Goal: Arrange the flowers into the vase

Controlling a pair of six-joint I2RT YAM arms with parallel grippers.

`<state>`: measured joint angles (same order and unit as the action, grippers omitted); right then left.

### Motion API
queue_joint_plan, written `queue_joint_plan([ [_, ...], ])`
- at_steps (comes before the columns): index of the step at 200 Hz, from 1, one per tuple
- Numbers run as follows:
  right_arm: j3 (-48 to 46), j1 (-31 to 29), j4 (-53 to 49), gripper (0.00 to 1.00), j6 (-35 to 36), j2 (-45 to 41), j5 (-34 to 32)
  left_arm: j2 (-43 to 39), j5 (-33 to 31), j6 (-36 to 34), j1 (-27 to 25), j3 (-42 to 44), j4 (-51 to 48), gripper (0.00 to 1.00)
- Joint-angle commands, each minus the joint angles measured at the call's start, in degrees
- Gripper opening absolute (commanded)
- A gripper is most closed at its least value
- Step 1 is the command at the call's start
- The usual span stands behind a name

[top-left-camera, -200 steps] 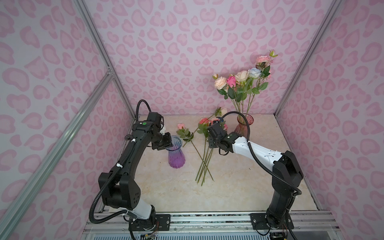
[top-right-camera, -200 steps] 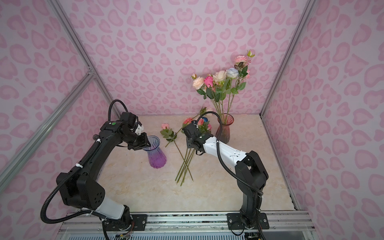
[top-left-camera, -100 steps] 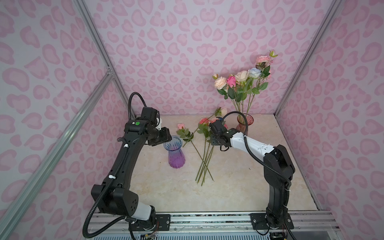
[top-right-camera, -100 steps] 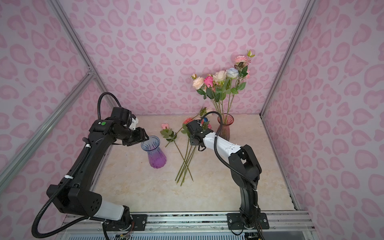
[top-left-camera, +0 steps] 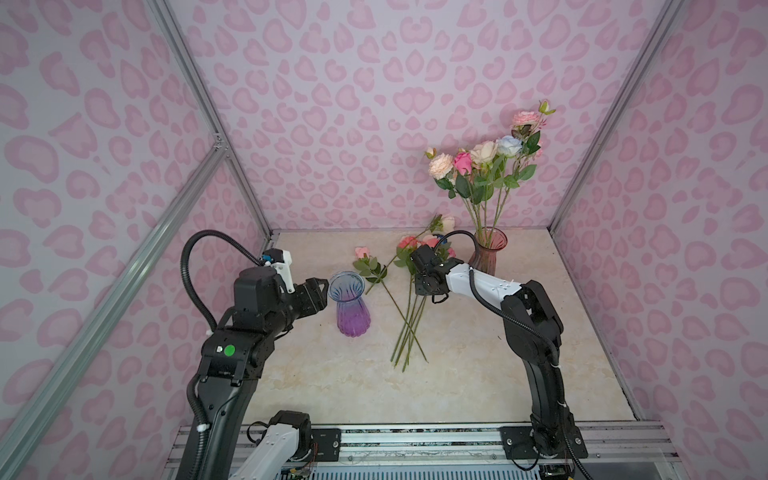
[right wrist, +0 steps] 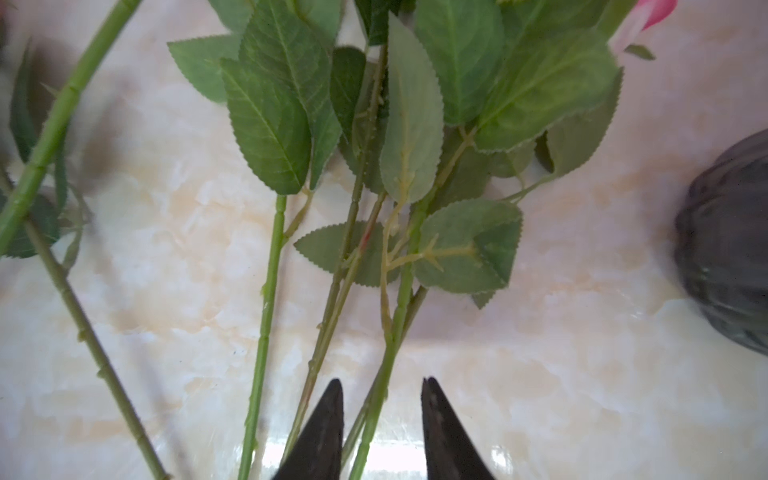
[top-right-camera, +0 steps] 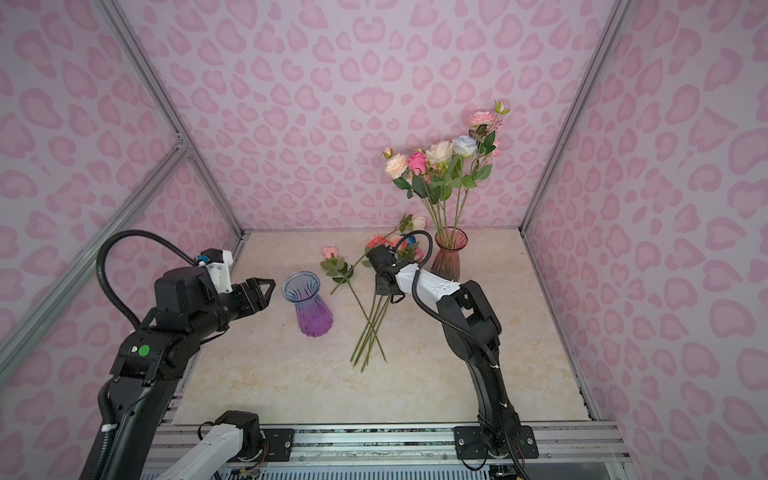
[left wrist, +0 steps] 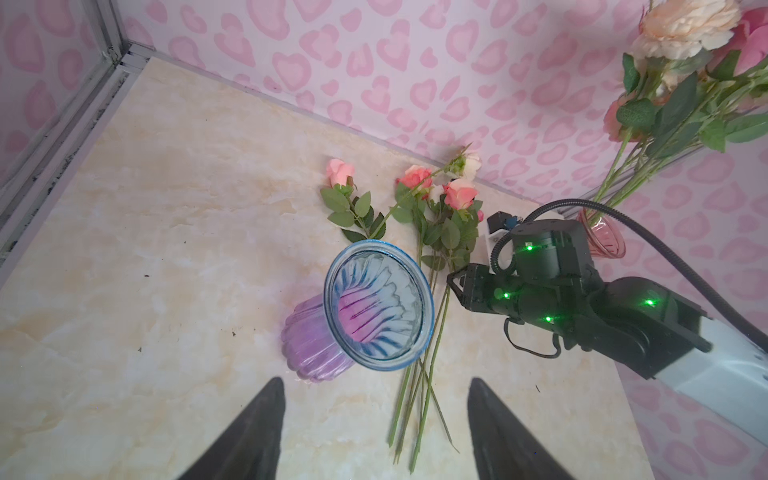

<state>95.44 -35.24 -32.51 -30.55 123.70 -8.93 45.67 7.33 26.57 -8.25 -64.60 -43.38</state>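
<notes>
- On the desk [top-left-camera: 478, 374], loose flowers [left wrist: 451, 235] lie flat, blooms toward the back wall, stem ends toward the front edge.
- Right jaws, narrowly parted, straddle two stems below their leaves, not clamped.
- Left jaws gape wide, empty, up high, clear of the purple vase [top-left-camera: 352, 305].

Two vases, two arms, at least ten roses.
Two glass vases: purple-and-blue vase [top-left-camera: 352, 307] left of centre, pink vase [top-left-camera: 492, 249] far right. Two robot arms: left arm [top-left-camera: 249, 332] near left, right arm [top-left-camera: 528, 316] near right. Standing roses [top-left-camera: 482, 166] in the far-right vase: five open blooms in peach, hot pink, cream, pale blue and pink, plus small buds too tiny to count surely. Lying roses [left wrist: 459, 195] at centre: five blooms counted, exact stem count unclear at the crossing.
</notes>
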Motion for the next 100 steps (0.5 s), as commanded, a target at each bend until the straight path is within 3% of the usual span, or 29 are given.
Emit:
queue_joint_plan([
  [1,1.2,0.5,-0.5,0.30,-1.7,2.1,1.0,-5.4,-4.1,2.1,0.0,6.6,10.8,0.75],
  [35,1.4,1.5,0.0,0.21,-2.1,3.1,1.6,-7.9,-5.8,1.6,0.0,10.6,11.7,0.76],
  [69,-0.6,1.7,2.3,0.02,-2.0,1.1,1.9,-6.4,-6.3,0.9,0.0,11.2,12.8,0.76],
  [100,-1.5,1.2,2.1,0.00,-1.1,-1.7,2.5,-6.0,-7.2,0.1,0.0,12.4,13.8,0.76],
])
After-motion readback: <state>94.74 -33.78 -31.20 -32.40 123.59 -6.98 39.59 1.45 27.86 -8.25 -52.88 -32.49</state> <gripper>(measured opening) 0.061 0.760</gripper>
